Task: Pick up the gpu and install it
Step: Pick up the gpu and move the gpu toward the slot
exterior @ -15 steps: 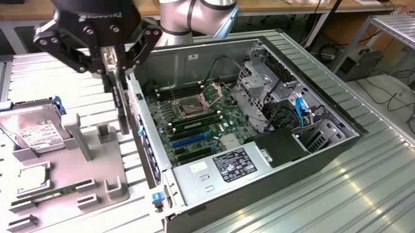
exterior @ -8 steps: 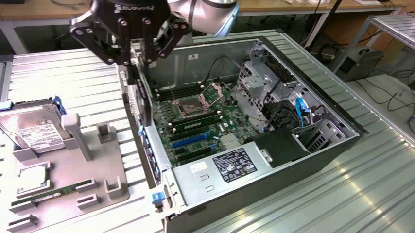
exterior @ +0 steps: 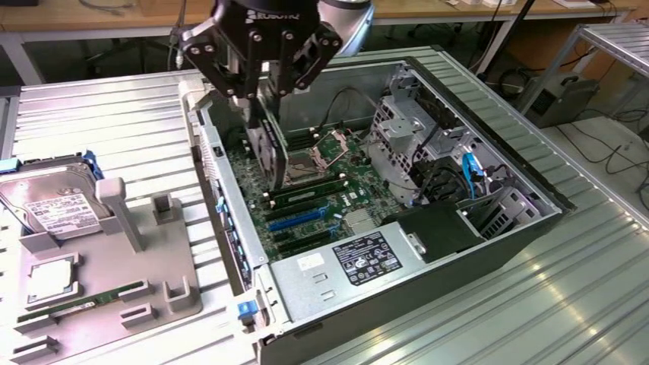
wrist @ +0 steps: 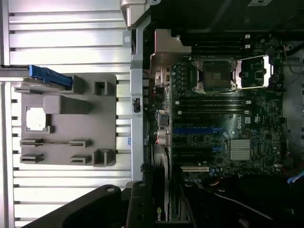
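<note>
Gpu (exterior: 269,156) upright, gripped by the hand (exterior: 261,106), over the motherboard (exterior: 324,199); green logo (wrist: 158,214) in wrist view.

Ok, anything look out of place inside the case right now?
The CPU socket sits open, its load plate flipped aside. Otherwise nothing stands out: the gpu hangs upright in the gripper over the motherboard.

Counts: gripper (exterior: 266,103), 1; gpu (exterior: 269,148), 1; open computer case (exterior: 487,114), 1; motherboard (exterior: 350,199), 1; power supply (exterior: 345,270), 1; grey holder tray (exterior: 112,258), 1; hard drive (exterior: 56,201), 1; green memory stick (exterior: 76,304), 1; processor chip (exterior: 53,277), 1.
</note>
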Robot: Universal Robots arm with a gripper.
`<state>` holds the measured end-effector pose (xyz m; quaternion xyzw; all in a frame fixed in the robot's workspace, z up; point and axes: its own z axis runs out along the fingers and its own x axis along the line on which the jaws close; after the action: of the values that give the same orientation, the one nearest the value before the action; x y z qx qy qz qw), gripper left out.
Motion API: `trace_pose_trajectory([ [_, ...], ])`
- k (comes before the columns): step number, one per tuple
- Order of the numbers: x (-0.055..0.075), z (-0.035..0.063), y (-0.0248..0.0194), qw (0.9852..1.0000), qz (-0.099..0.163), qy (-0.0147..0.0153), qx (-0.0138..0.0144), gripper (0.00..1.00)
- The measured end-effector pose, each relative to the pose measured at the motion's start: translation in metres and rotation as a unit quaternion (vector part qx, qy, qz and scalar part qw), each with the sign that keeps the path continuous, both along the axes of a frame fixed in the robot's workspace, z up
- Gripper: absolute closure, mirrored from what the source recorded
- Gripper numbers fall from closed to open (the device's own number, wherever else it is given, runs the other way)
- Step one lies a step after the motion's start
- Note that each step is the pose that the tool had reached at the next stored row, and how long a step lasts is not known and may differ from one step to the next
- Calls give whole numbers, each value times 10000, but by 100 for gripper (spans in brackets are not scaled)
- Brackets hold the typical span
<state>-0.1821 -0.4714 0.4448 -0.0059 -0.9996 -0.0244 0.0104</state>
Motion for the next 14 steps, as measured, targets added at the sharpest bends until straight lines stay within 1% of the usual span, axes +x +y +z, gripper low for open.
trace_pose_trajectory([
  [3, 146, -59, 9, 10000, 0, 1, -13, 74],
  [7, 346, -138, 34, 10000, 0, 2, -46, 74],
  [8, 418, -167, 45, 10000, 0, 1, -56, 74],
  [11, 556, -223, 69, 10000, 0, 1, -74, 74],
  [14, 691, -276, 112, 10000, 1, 1, -78, 74],
])
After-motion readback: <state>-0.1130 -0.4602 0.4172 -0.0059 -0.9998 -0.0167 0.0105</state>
